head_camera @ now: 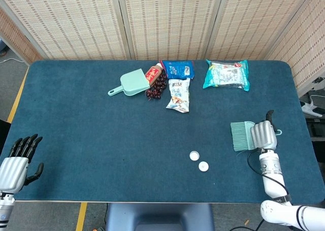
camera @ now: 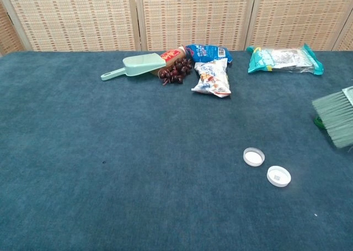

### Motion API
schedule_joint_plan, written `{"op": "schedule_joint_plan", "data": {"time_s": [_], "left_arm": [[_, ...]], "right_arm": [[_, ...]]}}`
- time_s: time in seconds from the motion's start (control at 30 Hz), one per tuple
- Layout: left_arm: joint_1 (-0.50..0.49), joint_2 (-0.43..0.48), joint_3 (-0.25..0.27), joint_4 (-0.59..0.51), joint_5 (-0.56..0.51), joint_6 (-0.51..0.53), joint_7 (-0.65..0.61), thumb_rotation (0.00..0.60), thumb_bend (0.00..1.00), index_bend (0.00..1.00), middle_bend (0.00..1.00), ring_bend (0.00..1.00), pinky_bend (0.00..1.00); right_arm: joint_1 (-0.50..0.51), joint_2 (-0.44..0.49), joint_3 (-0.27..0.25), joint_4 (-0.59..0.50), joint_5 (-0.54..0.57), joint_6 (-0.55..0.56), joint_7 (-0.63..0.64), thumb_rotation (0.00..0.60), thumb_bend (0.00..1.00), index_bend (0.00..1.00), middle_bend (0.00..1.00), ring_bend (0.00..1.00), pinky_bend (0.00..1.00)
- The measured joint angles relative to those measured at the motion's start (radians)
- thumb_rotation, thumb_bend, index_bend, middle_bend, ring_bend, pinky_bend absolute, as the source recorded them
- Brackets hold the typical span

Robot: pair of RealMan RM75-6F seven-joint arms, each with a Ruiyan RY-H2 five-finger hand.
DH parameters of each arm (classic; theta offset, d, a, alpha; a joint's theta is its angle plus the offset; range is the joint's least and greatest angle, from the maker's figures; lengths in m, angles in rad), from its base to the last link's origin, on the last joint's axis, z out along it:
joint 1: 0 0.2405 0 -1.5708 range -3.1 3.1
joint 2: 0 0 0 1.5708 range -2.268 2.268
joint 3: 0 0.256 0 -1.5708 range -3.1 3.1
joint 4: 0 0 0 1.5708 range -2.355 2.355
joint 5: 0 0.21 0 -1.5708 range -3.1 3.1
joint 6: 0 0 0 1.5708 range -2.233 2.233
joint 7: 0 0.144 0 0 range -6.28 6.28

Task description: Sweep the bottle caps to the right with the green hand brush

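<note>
Two white bottle caps lie side by side on the blue table: one (head_camera: 194,155) (camera: 253,156) and another (head_camera: 203,166) (camera: 278,176) slightly nearer and to its right. My right hand (head_camera: 262,135) grips the green hand brush (head_camera: 242,135) (camera: 336,113), bristles pointing left, well to the right of the caps and clear of them. In the chest view only the brush's bristles show at the right edge. My left hand (head_camera: 18,159) hovers open at the table's near left corner, holding nothing.
At the back lie a green dustpan (head_camera: 130,83), dark grapes (head_camera: 156,90) by a red-labelled bottle (head_camera: 153,73), a blue bag (head_camera: 177,69), a white snack bag (head_camera: 179,95) and a teal bag (head_camera: 227,74). The table's right edge (head_camera: 304,134) is close to my right hand.
</note>
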Motion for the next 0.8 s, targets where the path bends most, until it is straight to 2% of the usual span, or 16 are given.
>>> {"op": "schedule_joint_plan", "data": {"time_s": [0.23,0.37,0.5,0.8], "left_arm": [[0.004,0.002,0.002,-0.001,0.006,0.011,-0.008,0.600,0.46,0.00,0.00,0.00,0.01],[0.006,0.007,0.002,0.000,0.007,0.015,-0.020,0.600,0.46,0.00,0.00,0.00,0.01],[0.008,0.012,0.000,0.002,0.005,0.018,-0.034,0.600,0.46,0.00,0.00,0.00,0.01],[0.006,0.020,0.000,0.005,0.010,0.020,-0.055,0.600,0.46,0.00,0.00,0.00,0.01]], "right_arm": [[-0.002,0.091,0.016,-0.214,-0.089,0.024,0.057,0.600,0.52,0.94,0.87,0.58,0.16],[0.019,0.085,0.020,-0.313,-0.120,0.029,0.019,0.600,0.52,0.94,0.87,0.58,0.16],[0.048,0.034,0.019,-0.350,-0.145,0.037,-0.069,0.600,0.52,0.94,0.87,0.58,0.16],[0.109,-0.184,-0.012,-0.343,-0.160,0.072,-0.345,0.600,0.52,0.94,0.87,0.58,0.16]]}}
